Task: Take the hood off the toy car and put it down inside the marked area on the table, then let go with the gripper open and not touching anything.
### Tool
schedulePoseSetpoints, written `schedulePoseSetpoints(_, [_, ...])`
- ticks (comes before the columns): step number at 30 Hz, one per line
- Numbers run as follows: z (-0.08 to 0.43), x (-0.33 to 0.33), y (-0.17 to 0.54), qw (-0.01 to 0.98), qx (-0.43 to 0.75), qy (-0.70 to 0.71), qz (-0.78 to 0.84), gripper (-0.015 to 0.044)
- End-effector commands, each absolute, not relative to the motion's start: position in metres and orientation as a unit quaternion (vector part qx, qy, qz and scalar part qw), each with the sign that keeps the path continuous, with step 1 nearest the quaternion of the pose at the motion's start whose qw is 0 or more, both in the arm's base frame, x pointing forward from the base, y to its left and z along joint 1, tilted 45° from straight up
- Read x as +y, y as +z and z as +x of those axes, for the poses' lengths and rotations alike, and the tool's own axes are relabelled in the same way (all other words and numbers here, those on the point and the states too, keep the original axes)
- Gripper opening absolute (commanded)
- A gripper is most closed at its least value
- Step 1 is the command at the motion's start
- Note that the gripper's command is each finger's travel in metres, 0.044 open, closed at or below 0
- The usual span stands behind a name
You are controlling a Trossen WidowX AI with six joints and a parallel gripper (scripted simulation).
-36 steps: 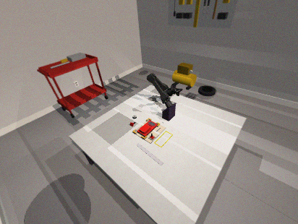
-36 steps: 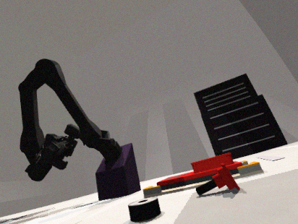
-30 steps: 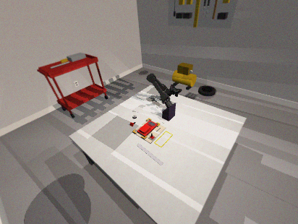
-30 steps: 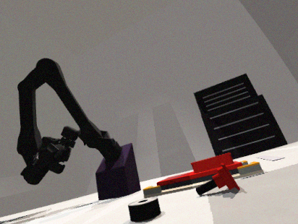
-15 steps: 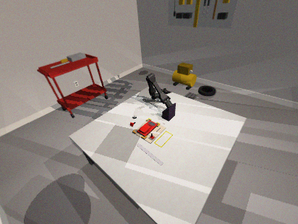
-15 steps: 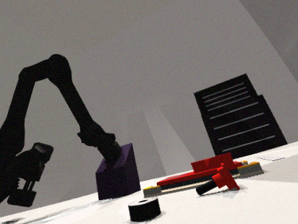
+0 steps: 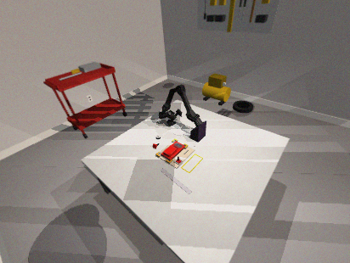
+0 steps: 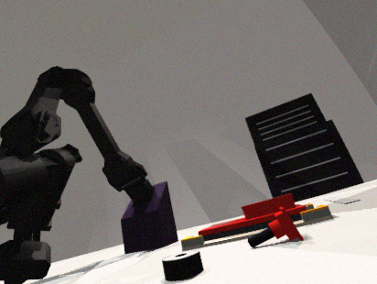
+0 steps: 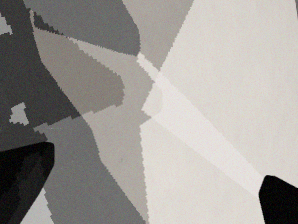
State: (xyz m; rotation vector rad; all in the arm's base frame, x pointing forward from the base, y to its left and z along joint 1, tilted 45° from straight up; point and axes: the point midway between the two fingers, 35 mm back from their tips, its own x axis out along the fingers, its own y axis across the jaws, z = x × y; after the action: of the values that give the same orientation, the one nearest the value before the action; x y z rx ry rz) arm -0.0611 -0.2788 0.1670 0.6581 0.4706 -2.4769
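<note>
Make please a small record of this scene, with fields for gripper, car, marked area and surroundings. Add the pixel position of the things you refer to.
gripper: open, nothing between its fingers [image 7: 171,120] [image 8: 25,258]
toy car: red [image 7: 172,150] [image 8: 267,208], on the table beside the marked area
marked area: yellow outline [image 7: 189,162], no hood inside
block: dark purple [image 7: 199,132] [image 8: 148,229], at the arm's far end from the gripper
cart: red [image 7: 87,81], on the floor
hood state: cannot tell

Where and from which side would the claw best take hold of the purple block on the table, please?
Nowhere on the purple block: it is boxy with flat sides, but the arm's own base is fixed to it.
</note>
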Motion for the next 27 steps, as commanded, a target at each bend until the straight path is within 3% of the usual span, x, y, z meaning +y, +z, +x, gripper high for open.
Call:
schedulePoseSetpoints(1, [-0.007, -0.292, 0.178, 0.365, 0.187, -0.882, 0.231, 0.044])
schedulePoseSetpoints(14, [0.166, -0.271, 0.141, 0.573, 0.43, -0.689, 0.114, 0.044])
schedulePoseSetpoints(21, [0.262, -0.206, 0.104, 0.64, 0.558, -0.528, -0.023, 0.044])
schedulePoseSetpoints(27, [0.315, -0.126, 0.071, 0.662, 0.621, -0.393, -0.148, 0.044])
